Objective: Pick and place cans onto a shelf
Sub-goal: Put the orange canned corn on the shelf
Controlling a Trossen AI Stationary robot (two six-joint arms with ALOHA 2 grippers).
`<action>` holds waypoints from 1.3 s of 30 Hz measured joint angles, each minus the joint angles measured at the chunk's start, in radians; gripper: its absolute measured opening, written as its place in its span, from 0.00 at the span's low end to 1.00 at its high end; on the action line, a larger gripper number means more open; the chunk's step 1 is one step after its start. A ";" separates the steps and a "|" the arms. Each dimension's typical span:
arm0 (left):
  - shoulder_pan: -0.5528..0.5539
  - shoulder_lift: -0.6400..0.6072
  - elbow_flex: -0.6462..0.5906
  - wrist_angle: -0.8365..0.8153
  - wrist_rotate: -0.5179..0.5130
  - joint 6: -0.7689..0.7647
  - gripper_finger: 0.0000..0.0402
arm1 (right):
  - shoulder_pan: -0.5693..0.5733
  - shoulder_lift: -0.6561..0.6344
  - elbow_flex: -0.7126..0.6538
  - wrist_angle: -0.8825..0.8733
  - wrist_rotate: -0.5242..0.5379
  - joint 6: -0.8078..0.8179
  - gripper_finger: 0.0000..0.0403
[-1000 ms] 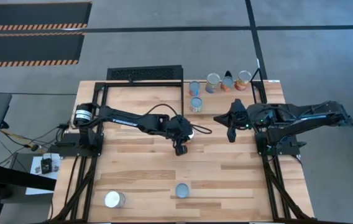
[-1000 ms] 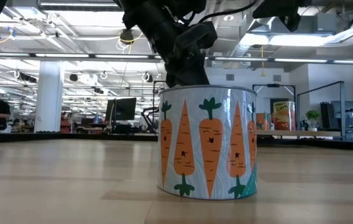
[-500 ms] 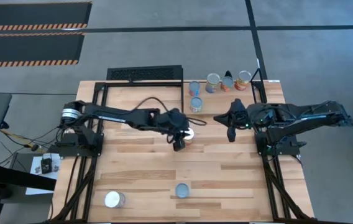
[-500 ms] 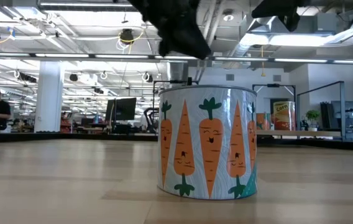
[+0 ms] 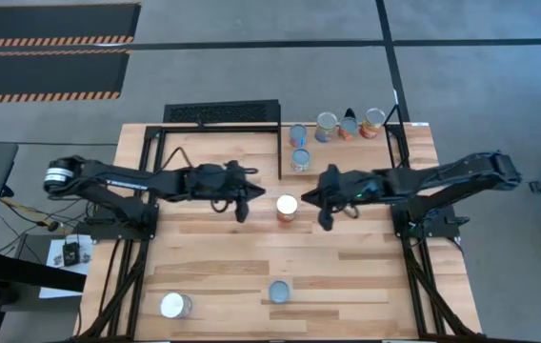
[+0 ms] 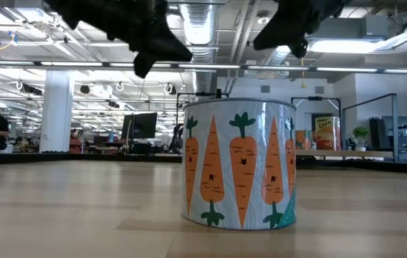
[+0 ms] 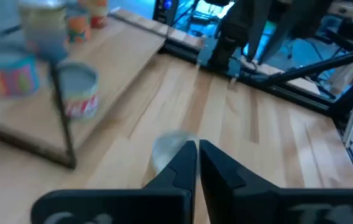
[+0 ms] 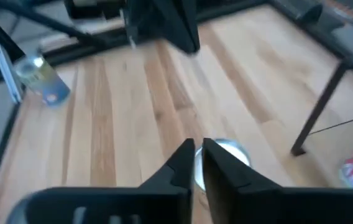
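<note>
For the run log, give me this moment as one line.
can: mid-table, free | left gripper: shut, beside | right gripper: near-shut, beside

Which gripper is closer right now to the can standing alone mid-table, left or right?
Roughly even, perhaps the right. The right gripper hangs just right of the can; the left gripper hangs just left of it. The left is shut, the right near-shut, and both are clear of the can.

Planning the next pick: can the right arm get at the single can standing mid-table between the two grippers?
Probably yes. The right gripper hovers just beside the silver-topped, orange-sided can, with bare wooden table between them; the left gripper sits clear on the opposite side.
</note>
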 joint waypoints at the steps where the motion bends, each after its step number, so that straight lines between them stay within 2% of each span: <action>1: 0.000 -0.019 -0.032 0.013 -0.009 -0.013 0.02 | 0.000 0.029 0.008 0.004 -0.008 0.000 0.16; 4: 0.000 -0.066 -0.100 0.027 -0.041 -0.050 0.02 | -0.001 0.110 0.033 -0.008 -0.047 -0.023 0.25; 9: 0.000 -0.103 -0.136 0.025 -0.088 -0.073 0.00 | -0.001 0.238 0.112 -0.100 -0.101 -0.126 0.40; 15: 0.000 -0.104 -0.134 0.035 -0.092 -0.073 0.00 | -0.001 0.350 0.176 -0.210 -0.098 -0.272 0.45; 21: 0.000 -0.104 -0.134 0.031 -0.092 -0.077 0.00 | -0.001 0.417 0.222 -0.224 -0.026 -0.367 0.40; 31: 0.000 -0.104 -0.134 0.028 -0.094 -0.076 0.00 | -0.008 0.484 0.226 -0.264 -0.008 -0.425 0.31; 34: 0.000 -0.104 -0.134 0.022 -0.108 -0.074 0.00 | -0.009 0.483 0.226 -0.268 0.001 -0.391 0.24; 39: 0.000 -0.104 -0.134 0.021 -0.111 -0.072 0.00 | -0.015 0.461 0.224 -0.298 0.005 -0.345 0.05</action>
